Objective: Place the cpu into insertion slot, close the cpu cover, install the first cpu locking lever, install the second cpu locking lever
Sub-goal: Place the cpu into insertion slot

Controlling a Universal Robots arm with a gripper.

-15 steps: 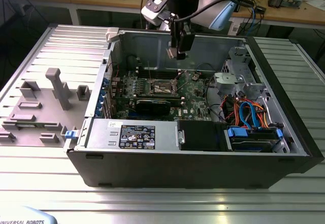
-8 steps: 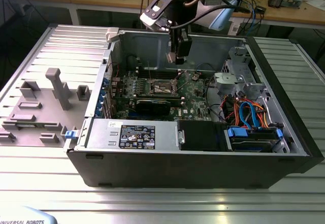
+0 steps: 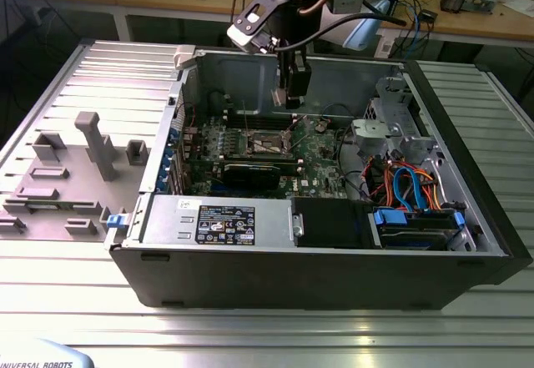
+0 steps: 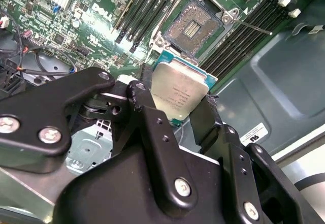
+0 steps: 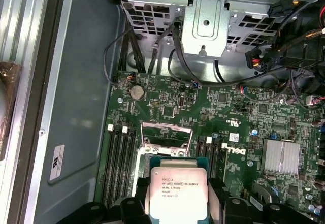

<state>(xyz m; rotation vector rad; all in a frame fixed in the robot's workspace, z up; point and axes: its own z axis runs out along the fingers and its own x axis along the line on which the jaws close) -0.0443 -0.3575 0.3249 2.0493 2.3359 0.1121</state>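
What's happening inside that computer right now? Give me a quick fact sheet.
Setting: open computer case lying on a metal table
Held: cpu, gripped between the jaws
Position: cpu hovers above the motherboard, close to the insertion slot
Slot: bare, contacts exposed
Cover: cpu cover is open
Progress: cpu not yet seated

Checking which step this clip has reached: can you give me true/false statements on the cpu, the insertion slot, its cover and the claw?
1. The claw grips the cpu. True.
2. The cpu sits in the insertion slot. False: the slot is empty, and the cpu is held clear of it.
3. The cpu cover is closed. False: it stands open.
4. The computer case has its side open. True.
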